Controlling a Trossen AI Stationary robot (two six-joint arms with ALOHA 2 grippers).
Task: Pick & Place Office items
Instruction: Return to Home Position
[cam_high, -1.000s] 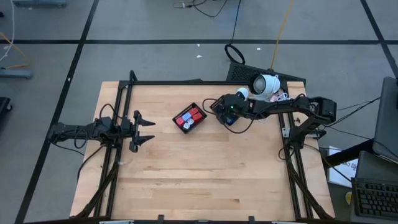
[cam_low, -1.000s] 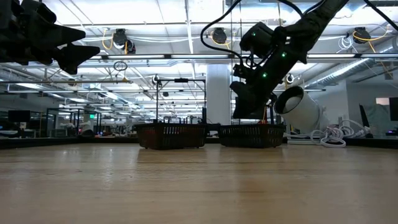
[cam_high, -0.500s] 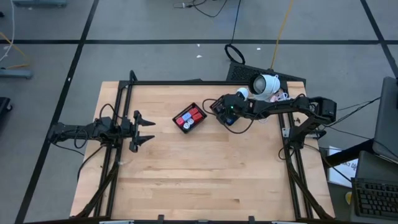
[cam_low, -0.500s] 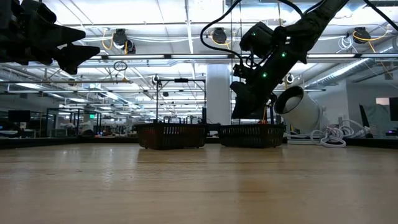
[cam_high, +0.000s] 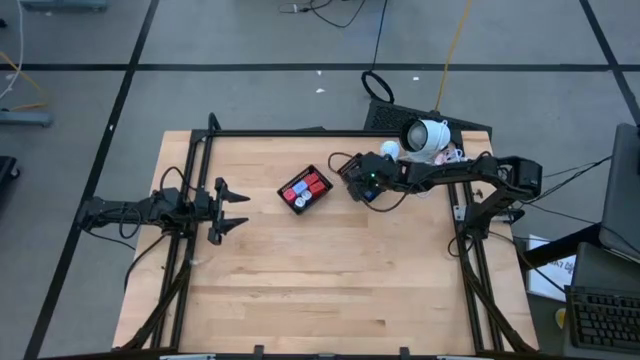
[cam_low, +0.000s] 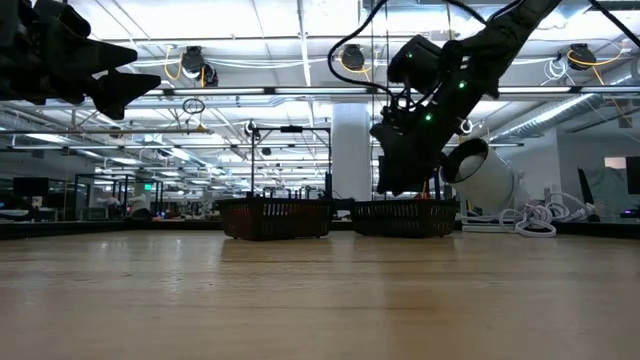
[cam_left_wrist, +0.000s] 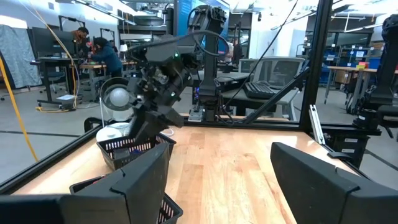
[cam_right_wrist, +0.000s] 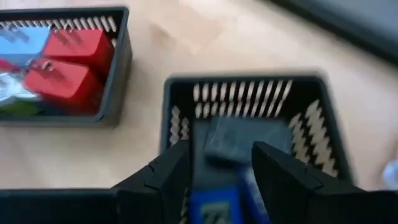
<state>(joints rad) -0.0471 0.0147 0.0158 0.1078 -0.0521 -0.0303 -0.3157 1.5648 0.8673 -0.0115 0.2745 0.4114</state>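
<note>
Two black mesh baskets stand side by side on the wooden table. The left basket holds red blocks and a pale blue block. The right basket holds a dark flat rectangle and a blue-faced piece lying on its floor. My right gripper hovers open just above the right basket, fingers pointing down, holding nothing. My left gripper waits open, raised near the table's left side.
A white desk lamp and coiled white cable sit beyond the right basket near the far right corner. Black frame rails border the table. Bare wood stretches across the near half.
My right gripper has shifted slightly above the right basket, staying over it. The left arm and both baskets have kept still.
</note>
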